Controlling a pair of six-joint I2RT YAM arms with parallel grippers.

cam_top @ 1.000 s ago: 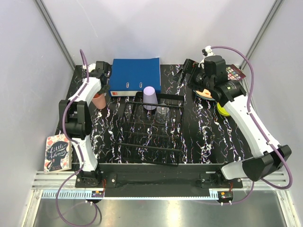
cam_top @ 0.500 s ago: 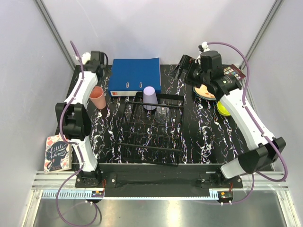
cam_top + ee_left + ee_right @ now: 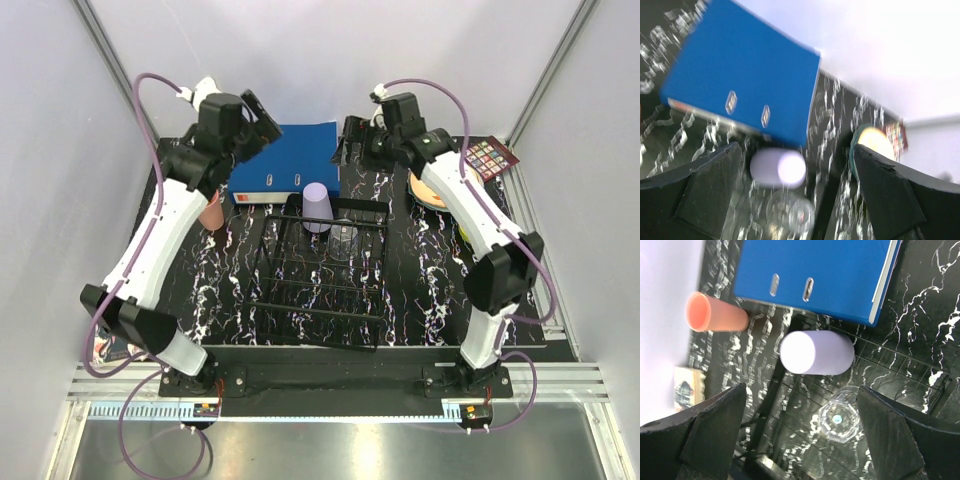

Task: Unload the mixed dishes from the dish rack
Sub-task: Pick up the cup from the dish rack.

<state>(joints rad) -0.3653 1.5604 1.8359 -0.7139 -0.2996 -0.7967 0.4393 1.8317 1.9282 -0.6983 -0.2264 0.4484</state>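
Both left pincer [image 3: 795,150] and right pincer [image 3: 801,390] gape empty; lilac cup [image 3: 817,352] and clear glass [image 3: 840,420] sit in the dish rack [image 3: 310,347].

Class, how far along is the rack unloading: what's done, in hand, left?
Done: salmon-pink cup and a plate sit outside the dish rack. In hand: nothing; left pincer and right pincer are open. Left: lilac cup and clear glass in the rack.

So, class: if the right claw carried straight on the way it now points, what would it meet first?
Most likely the lilac cup, upside down in the dish rack, framed by the open right claw. Depth is unclear; the clear glass beside it is the other candidate.
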